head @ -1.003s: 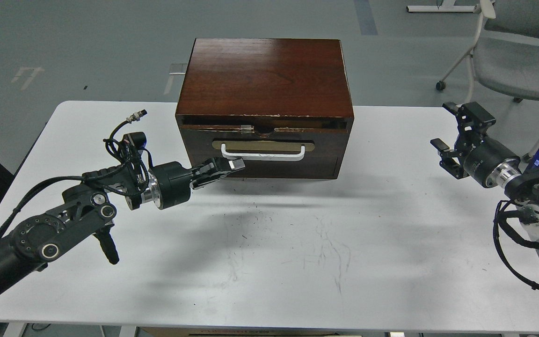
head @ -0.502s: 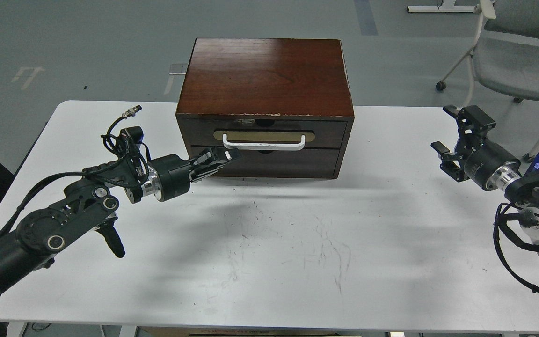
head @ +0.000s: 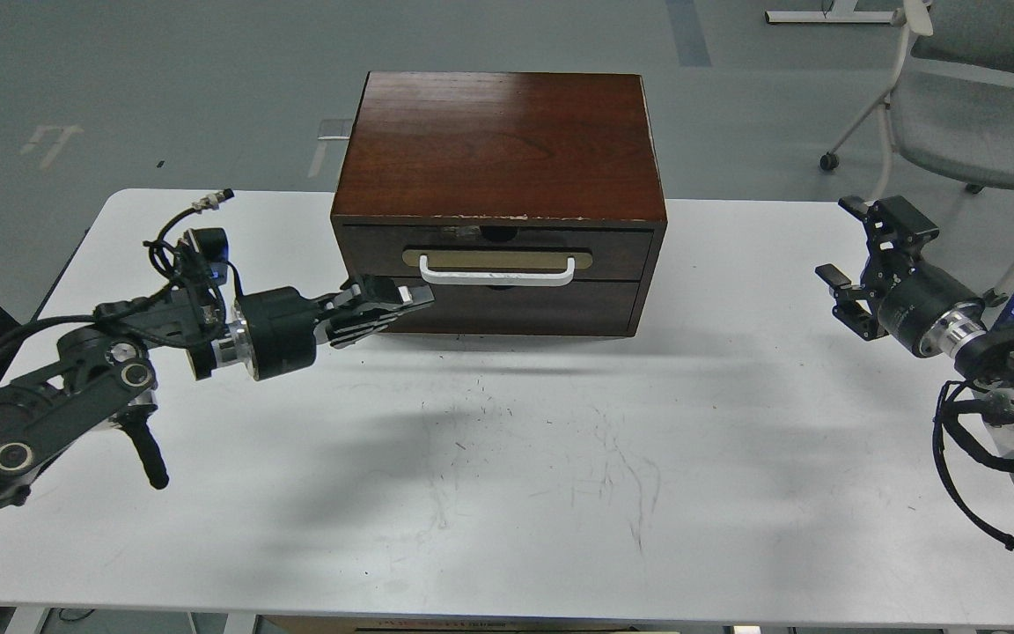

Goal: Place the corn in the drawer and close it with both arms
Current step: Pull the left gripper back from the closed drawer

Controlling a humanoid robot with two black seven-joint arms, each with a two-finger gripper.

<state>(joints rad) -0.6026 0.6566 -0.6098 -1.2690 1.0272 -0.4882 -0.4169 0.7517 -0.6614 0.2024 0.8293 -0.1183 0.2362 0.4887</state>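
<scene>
Your left gripper (head: 401,300) sits closed and empty, the shut drawer (head: 496,253) just beyond its tip. Your right gripper (head: 859,255) hovers spread open, well right of the cabinet (head: 498,132); no readable writing.

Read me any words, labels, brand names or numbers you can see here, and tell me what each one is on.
None can be read.
The wooden cabinet, its drawer and the white table carry no writing.
The pale marks on the floor are too blurred to read.
Both arms show no legible label.
</scene>
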